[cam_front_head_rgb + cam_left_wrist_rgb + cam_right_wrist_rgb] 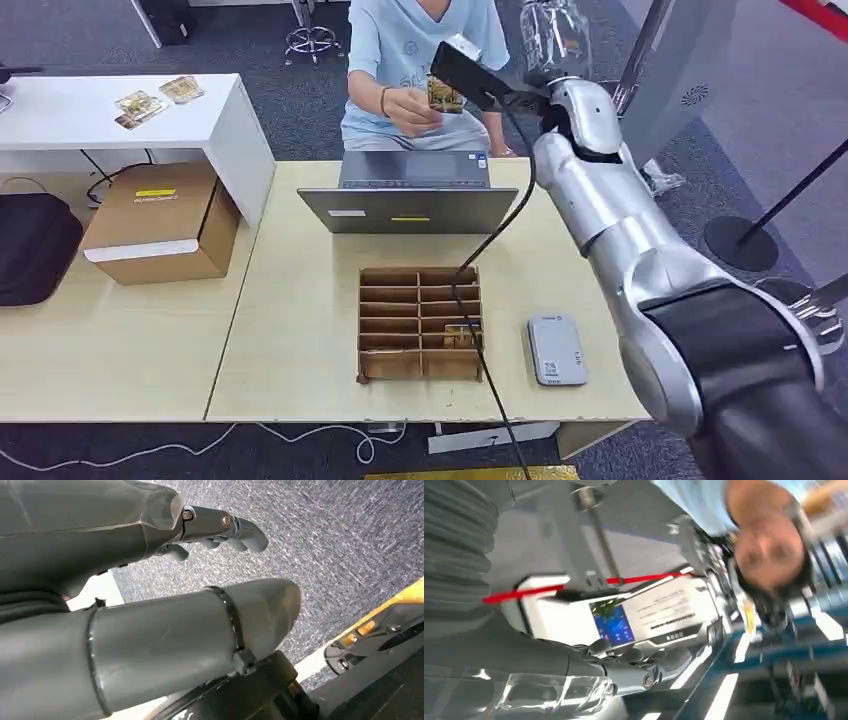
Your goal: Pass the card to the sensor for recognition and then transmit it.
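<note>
Extending to the upper middle of the head view, the silver right arm puts the right hand [468, 72] in front of a seated person in a light blue shirt [400, 40]; card [445, 96] sits well to the left of that hand and against the person's hand [408, 107], which grips its left edge; the robot's fingers [659, 662] do not pinch it; in the right wrist view they lie stretched out in a narrow bunch with no card seen between them.

Left hand [200, 580] is over grey carpet in the left wrist view; thumb and dark fingers [240, 527] are apart, lightly curled, holding nothing.

On the light wood bench [300, 340]:
- grey card sensor [556, 350] lies flat at lower right of centre, just beside the divider box, not touching it
- brown cardboard divider box [420, 322] is at centre; one compartment in its lower right part holds another card [462, 335]
- grey laptop [410, 195] stands open at the far edge, back of its lid toward the camera
- black cable [490, 240] runs from the arm down across the divider box and off the near edge

At left, a cardboard box [160, 220] and a black bag [30, 245]; upper left, a white table [100, 115] with a few loose cards [160, 98].
</note>
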